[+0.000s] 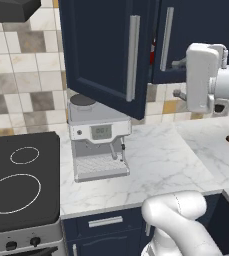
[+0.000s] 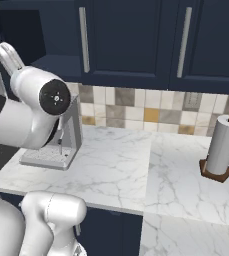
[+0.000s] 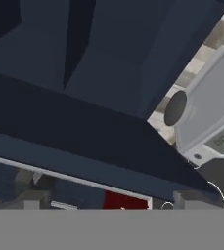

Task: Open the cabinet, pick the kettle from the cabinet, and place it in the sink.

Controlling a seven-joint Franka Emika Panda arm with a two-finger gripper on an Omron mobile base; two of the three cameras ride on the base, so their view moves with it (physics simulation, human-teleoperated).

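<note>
White marble counter (image 1: 171,165): runs across the foreground of both base views, below a tiled wall (image 1: 16,75).

Cabinet (image 1: 101,45): hangs above the counter, dark navy, with long silver bar handles. Stands with its left door swung out over the coffee machine and its right door shut. Shows a navy shelf inside in the right base view.

Black cooktop (image 1: 21,185): lies at the left end of the counter, marked with white rings.

Coffee machine (image 1: 98,145): sits on the counter just beside the cooktop, under the open door.

Gripper (image 1: 177,78): hangs in front of the shut right door, near the free edge of the open one. Points left toward the cabinet with fingers spread wide and nothing between them.

Paper towel roll (image 2: 221,145): stands upright on a dark base, well to the right on the counter.

Kettle (image 1: 152,52): peeks out as a thin red sliver in the gap between the open door's edge and the right door, inside the cabinet, apart from the gripper.
</note>
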